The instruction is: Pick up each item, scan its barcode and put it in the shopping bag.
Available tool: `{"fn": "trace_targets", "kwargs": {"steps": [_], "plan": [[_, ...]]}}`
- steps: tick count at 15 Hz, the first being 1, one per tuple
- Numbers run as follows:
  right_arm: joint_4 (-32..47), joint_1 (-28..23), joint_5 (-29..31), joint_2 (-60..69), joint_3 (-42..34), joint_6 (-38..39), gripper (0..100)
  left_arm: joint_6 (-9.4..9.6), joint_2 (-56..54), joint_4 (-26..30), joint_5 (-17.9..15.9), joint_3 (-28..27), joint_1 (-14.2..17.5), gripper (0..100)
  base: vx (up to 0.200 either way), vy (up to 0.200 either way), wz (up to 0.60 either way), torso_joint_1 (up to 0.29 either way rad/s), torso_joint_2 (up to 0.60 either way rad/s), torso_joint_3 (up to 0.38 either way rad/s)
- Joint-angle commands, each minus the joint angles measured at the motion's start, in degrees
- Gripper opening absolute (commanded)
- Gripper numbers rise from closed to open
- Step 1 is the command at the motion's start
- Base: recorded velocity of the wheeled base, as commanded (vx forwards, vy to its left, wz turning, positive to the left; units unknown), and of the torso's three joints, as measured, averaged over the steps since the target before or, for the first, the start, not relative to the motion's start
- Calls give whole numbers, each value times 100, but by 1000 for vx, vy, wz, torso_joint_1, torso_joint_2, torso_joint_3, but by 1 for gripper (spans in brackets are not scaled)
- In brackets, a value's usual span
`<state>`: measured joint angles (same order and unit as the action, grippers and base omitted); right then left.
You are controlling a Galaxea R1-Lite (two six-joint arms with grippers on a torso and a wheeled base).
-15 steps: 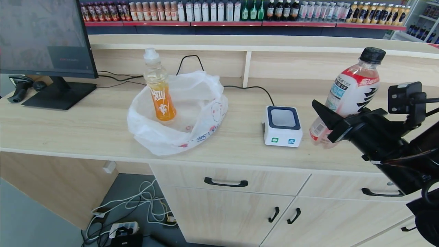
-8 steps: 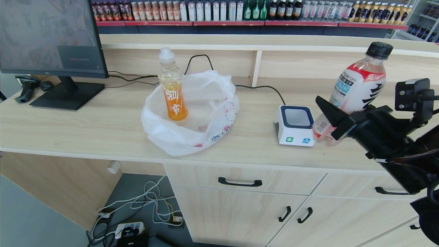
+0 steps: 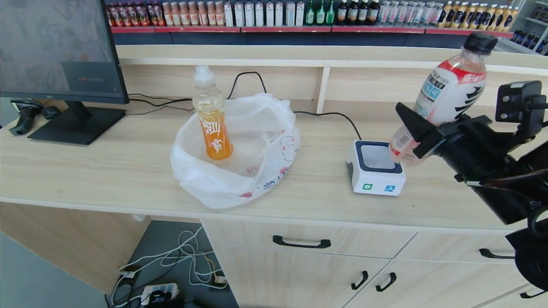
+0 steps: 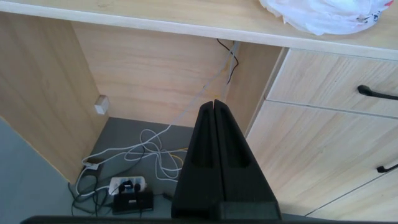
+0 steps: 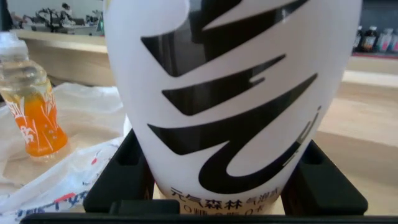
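My right gripper (image 3: 432, 132) is shut on a clear bottle (image 3: 445, 96) with a black cap and a red, white and black label. The bottle is tilted, and its base hangs just above the far right corner of the white barcode scanner (image 3: 376, 167) on the counter. In the right wrist view the bottle's label (image 5: 233, 93) sits between my fingers. An orange drink bottle (image 3: 210, 115) stands upright inside the open white shopping bag (image 3: 239, 149), also visible as the orange bottle (image 5: 28, 102) and bag (image 5: 68, 165). My left gripper (image 4: 214, 107) hangs shut below the counter edge, holding nothing.
A monitor (image 3: 60, 51) on a black stand occupies the counter's left end, with a handheld scanner (image 3: 23, 115) beside it. A black cable (image 3: 325, 114) runs from the barcode scanner to the back shelf. Drawers with black handles (image 3: 302, 244) lie below. Floor cables (image 4: 134, 168) sit under the counter.
My right gripper has lifted the black-capped bottle and carried it left, from beside the scanner to over its right corner. The head camera shifted between frames.
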<state>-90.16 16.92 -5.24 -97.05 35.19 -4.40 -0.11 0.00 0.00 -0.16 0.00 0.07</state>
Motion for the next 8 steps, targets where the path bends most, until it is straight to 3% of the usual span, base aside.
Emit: {"fn": "trace_targets", "kwargs": {"steps": [1,3,8], "plan": [[16,-5,-56,-446,1025,-245,0,-7,0,0,-2,0,1,0,0,0,0,0,0,0],[16,-5,-337,-534,1156,-650,0,-7,0,0,-2,0,1,0,0,0,0,0,0,0],[16,-31,-1831,-851,1033,-2179,0,-7,0,0,-2,0,1,0,0,0,0,0,0,0]]}}
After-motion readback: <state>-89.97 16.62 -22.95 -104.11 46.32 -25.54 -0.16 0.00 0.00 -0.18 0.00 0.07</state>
